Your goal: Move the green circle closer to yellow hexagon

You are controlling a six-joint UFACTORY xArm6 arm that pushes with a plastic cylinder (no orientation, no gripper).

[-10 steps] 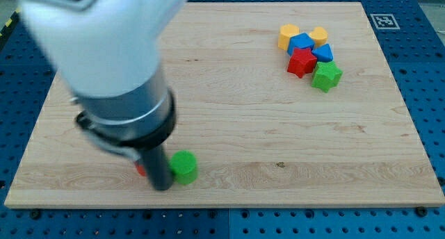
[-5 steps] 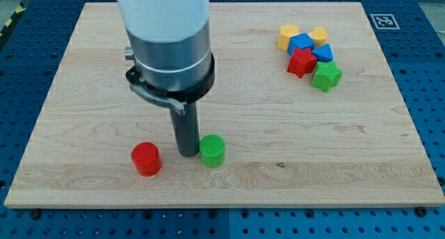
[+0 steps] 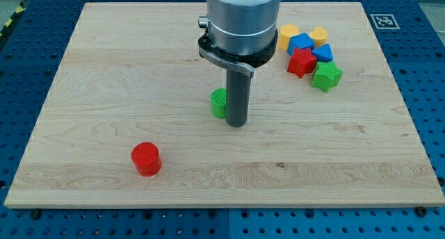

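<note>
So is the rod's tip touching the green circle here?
Cannot tell: in the camera view my tip overlaps the green circle's right side, hiding any contact or gap.

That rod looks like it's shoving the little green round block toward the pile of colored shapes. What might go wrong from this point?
My tip now sits on the view's right of the green circle, between it and the yellow hexagon, so a push from here would likely drive it away. The hexagon is packed against the blue block and red star; a hard approach could scatter that cluster. The rod also hides part of the circle.
</note>
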